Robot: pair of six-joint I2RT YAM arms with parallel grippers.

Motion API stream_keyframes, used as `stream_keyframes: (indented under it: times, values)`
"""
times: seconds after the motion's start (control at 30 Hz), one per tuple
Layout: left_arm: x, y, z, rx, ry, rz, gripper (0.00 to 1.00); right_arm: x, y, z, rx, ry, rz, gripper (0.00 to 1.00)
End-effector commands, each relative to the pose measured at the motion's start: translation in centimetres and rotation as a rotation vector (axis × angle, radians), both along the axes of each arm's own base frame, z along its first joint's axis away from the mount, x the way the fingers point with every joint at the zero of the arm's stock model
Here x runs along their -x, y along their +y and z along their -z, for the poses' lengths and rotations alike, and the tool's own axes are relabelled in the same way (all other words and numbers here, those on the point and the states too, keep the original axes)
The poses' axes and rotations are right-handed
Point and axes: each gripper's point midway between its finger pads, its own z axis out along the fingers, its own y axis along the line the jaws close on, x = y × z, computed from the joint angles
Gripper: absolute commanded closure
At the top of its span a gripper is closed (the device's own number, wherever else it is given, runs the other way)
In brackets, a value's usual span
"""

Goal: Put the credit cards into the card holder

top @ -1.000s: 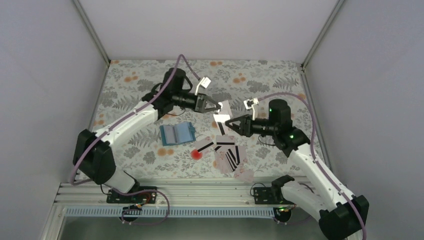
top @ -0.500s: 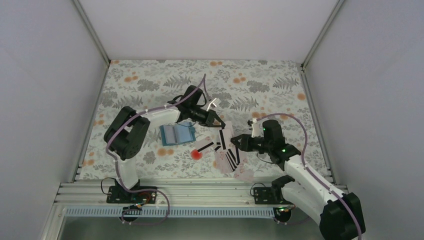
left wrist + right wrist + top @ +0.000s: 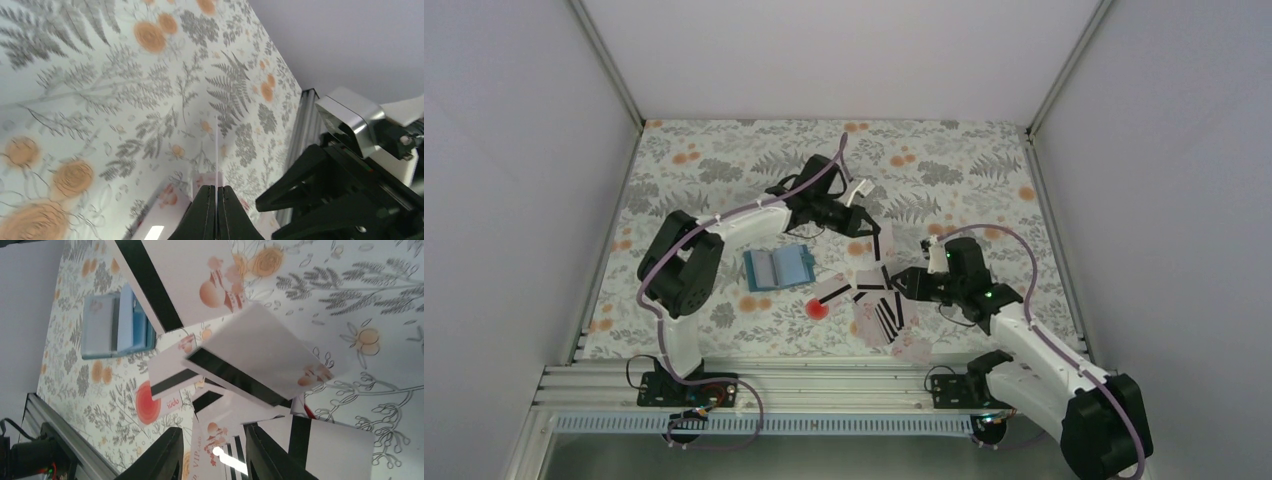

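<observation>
left gripper [image 3: 216, 192]: jaws pinched together on one thin pale plastic card [image 3: 216, 150], seen edge-on and held off the floral tablecloth [image 3: 724, 160].
right gripper [image 3: 212, 431]: jaws apart with nothing between them, over the loose pile of pale black-striped plastic cards [image 3: 879, 308].
small blue folding wallet [image 3: 779, 267]: lies open on the cloth, left of the pile, apart from both grippers.

Cloth [image 3: 714, 160]: pale, printed with grey ferns and orange flowers.
Red spot [image 3: 817, 309]: round, on the cloth, front middle.
Walls [image 3: 514, 150]: plain grey.
Rail [image 3: 824, 385]: ribbed metal, near edge.
</observation>
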Motion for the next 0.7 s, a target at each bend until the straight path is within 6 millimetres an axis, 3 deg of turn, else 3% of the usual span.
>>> stream_keyframes:
  times: [0.0, 0.13, 0.3, 0.5, 0.67]
  values:
    - [-2.0, 0.1, -2.8, -0.056, -0.157, -0.029, 0.98, -1.7, -0.8, -2.4, 0.059, -0.070, 0.045, 0.65]
    - [-3.2, 0.3, -5.9, -0.082, -0.242, -0.048, 0.98, -3.1, -1.4, -5.1, 0.077, -0.128, 0.102, 0.61]
    - [-3.5, 0.1, -10.2, -0.070, -0.295, -0.030, 0.98, -4.7, -1.5, -9.4, 0.083, -0.233, 0.119, 0.45]
    - [-1.8, -0.3, -14.8, -0.008, -0.274, 0.052, 0.98, -6.4, -1.5, -15.5, 0.134, -0.409, 0.085, 0.26]
    - [0.4, 0.0, -18.9, 0.077, -0.274, 0.151, 0.98, -6.1, -0.2, -20.6, 0.088, -0.546, -0.034, 0.22]
